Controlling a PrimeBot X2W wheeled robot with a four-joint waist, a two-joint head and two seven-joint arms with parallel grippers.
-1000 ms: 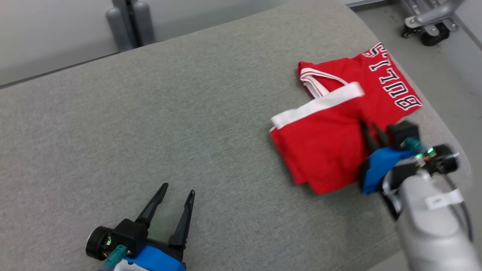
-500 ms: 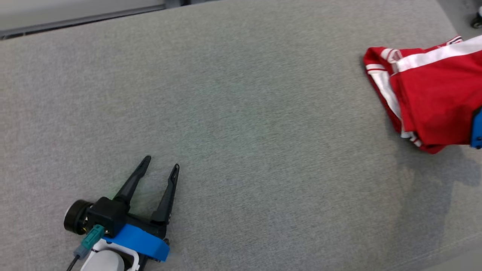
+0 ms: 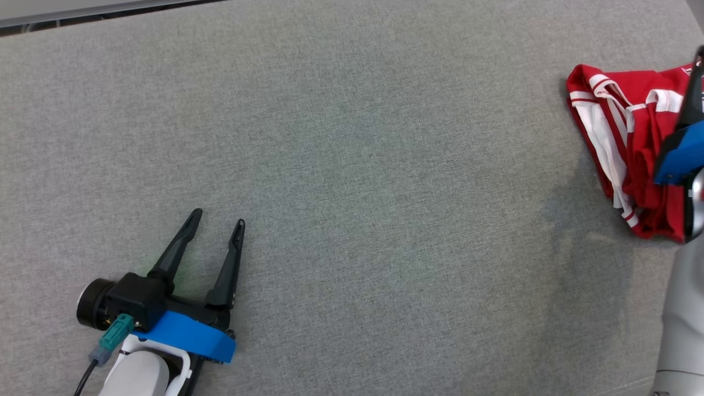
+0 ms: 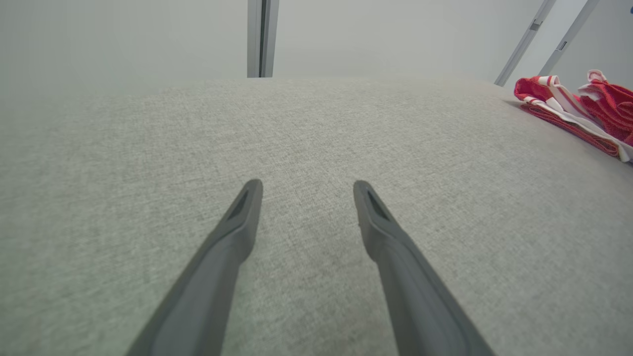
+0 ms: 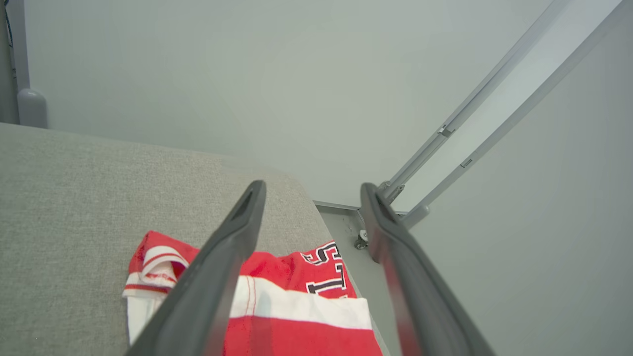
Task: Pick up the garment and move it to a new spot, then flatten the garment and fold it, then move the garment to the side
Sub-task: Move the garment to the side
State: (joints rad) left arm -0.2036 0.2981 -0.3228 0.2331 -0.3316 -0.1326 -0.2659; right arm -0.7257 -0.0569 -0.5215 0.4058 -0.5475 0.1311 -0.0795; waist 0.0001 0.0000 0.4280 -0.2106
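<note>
The garment [image 3: 610, 137] is a red jersey with white bands and thin red-and-white trim. It lies bunched and folded over itself at the right edge of the head view, on the grey fabric surface [image 3: 352, 137]. In the right wrist view it sits in the lower middle of the frame. There a broad white band crosses the red cloth, and black letters edged in white show on the part nearest the surface's rounded corner. In the left wrist view it lies at the upper right, its striped edges stacked in layers.

The right gripper [image 5: 312, 187] hangs over the garment with its fingers spread and nothing between them. The left gripper [image 3: 218, 217] is at the lower left of the head view, well apart from the garment. Its fingers are parted and empty, low over bare fabric.
</note>
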